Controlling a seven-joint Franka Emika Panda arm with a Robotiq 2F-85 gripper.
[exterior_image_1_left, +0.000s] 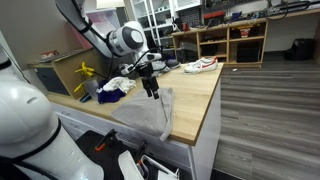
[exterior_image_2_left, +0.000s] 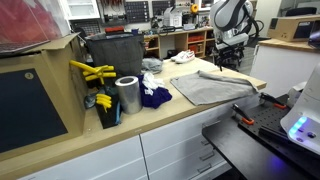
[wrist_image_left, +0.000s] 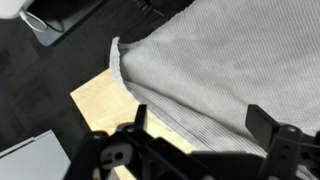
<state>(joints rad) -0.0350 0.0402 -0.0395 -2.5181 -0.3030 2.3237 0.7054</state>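
A grey ribbed cloth (wrist_image_left: 225, 60) lies flat on the wooden counter (exterior_image_1_left: 200, 100). One edge of it hangs over the counter's front edge in an exterior view (exterior_image_1_left: 165, 125). My gripper (exterior_image_1_left: 152, 88) hovers just above the cloth (exterior_image_1_left: 140, 108), near its far edge, pointing down. In the wrist view the gripper (wrist_image_left: 200, 118) stands open, its two black fingers wide apart with nothing between them. A corner of the cloth and bare wood (wrist_image_left: 100, 100) show at the left. From the opposite side, the gripper (exterior_image_2_left: 232, 60) hangs over the far end of the cloth (exterior_image_2_left: 210, 87).
A dark blue and white rag (exterior_image_2_left: 155, 96) lies beside the cloth. A metal cylinder (exterior_image_2_left: 127, 95), yellow clamps (exterior_image_2_left: 92, 72) and a black bin (exterior_image_2_left: 112, 50) stand at one end. A white shoe (exterior_image_1_left: 200, 65) sits near the far edge. Shelving (exterior_image_1_left: 235, 40) stands beyond.
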